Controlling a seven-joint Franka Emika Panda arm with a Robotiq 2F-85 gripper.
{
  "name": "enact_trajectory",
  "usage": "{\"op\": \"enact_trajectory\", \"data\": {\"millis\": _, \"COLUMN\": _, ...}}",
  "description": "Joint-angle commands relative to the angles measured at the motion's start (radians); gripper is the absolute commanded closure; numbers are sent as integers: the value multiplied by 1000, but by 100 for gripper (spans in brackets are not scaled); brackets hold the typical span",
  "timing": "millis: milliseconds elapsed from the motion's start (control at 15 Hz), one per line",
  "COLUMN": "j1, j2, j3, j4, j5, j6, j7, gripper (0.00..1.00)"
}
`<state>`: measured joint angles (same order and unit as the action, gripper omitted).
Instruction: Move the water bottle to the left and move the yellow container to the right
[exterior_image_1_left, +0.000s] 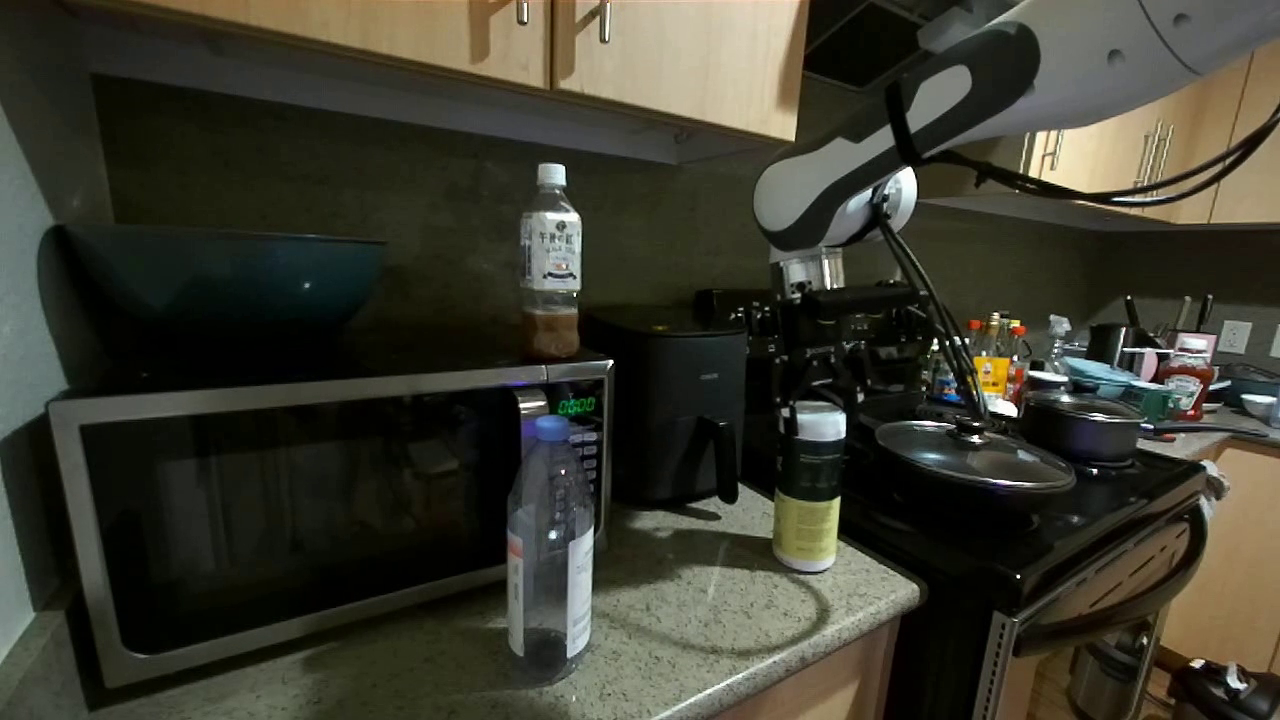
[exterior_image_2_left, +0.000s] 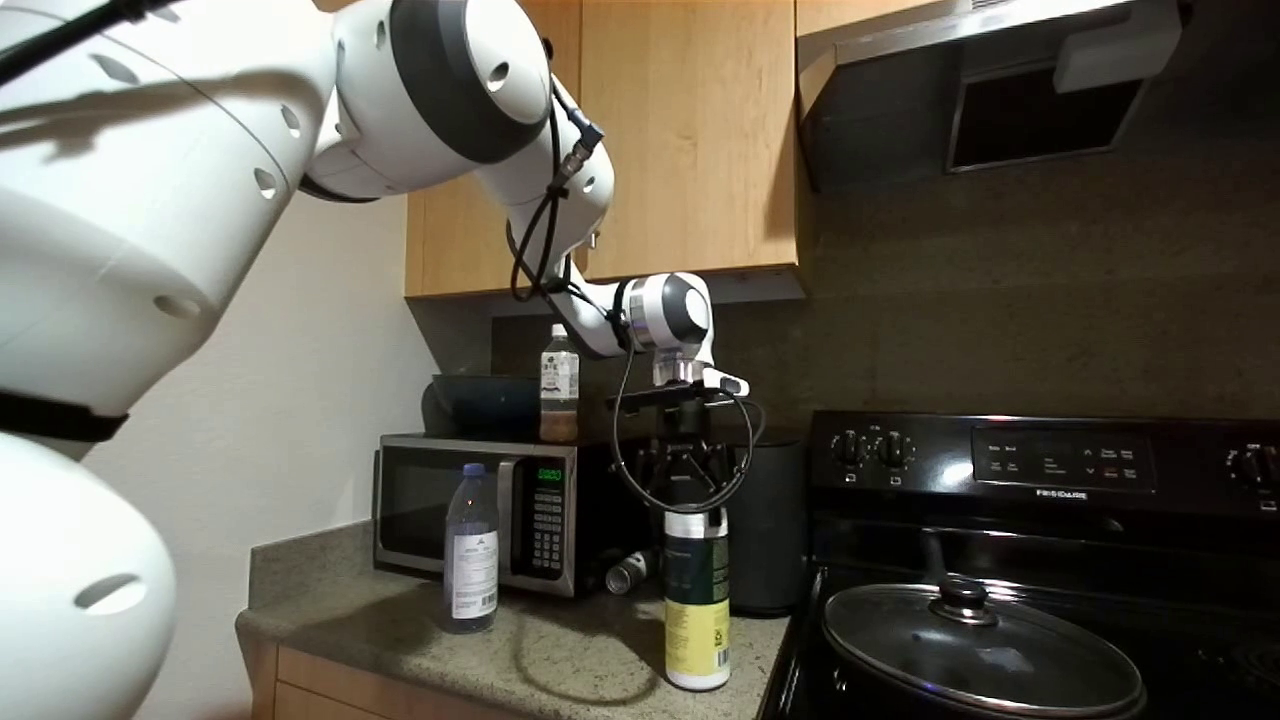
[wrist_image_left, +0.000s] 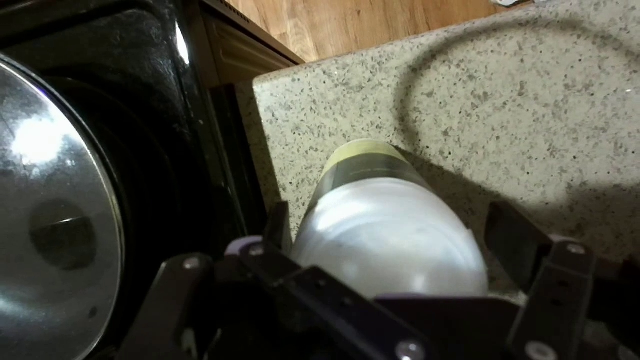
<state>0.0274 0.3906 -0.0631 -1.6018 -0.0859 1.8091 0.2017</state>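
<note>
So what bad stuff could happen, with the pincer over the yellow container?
The pincer stands open around the white lid of the yellow container, so lifting crookedly might knock it over. The container stands near the edge of the counter, so a fall could reach the stove. The brown drink bottle stands near a corner of the microwave; a swing of the arm could topple it.

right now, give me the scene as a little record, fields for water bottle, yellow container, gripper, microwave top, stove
water bottle: upright on the counter, in front of the microwave
yellow container: upright on the counter, near the stove
gripper: open around the white lid; wrist view shows a gap on one side
microwave top: bottle with brown liquid, teal bowl
stove: lidded pan, saucepan
</note>
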Motion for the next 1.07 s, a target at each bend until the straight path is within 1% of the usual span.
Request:
{"op": "enact_trajectory", "data": {"millis": 0, "j1": -4, "j2": -19, "j3": 8, "j4": -1, "j5": -12, "j6": -25, "j7": -21, "gripper": 0}}
{"op": "enact_trajectory", "data": {"millis": 133, "j1": -3, "j2": -19, "j3": 7, "j4": 3, "j5": -13, "j6": -34, "j7": -15, "gripper": 0}}
{"op": "enact_trajectory", "data": {"millis": 267, "j1": 6, "j2": -28, "j3": 5, "j4": 10, "j5": -19, "j6": -69, "j7": 11, "gripper": 0}}
{"op": "enact_trajectory", "data": {"millis": 533, "j1": 33, "j2": -69, "j3": 3, "j4": 23, "j5": -67, "j6": -137, "j7": 60, "gripper": 0}}
{"op": "enact_trajectory", "data": {"millis": 733, "j1": 48, "j2": -89, "j3": 4, "j4": 34, "j5": -119, "j6": -150, "j7": 86, "gripper": 0}}
{"op": "enact_trajectory", "data": {"millis": 1000, "j1": 55, "j2": -105, "j3": 10, "j4": 35, "j5": -158, "j6": -156, "j7": 74, "gripper": 0}}
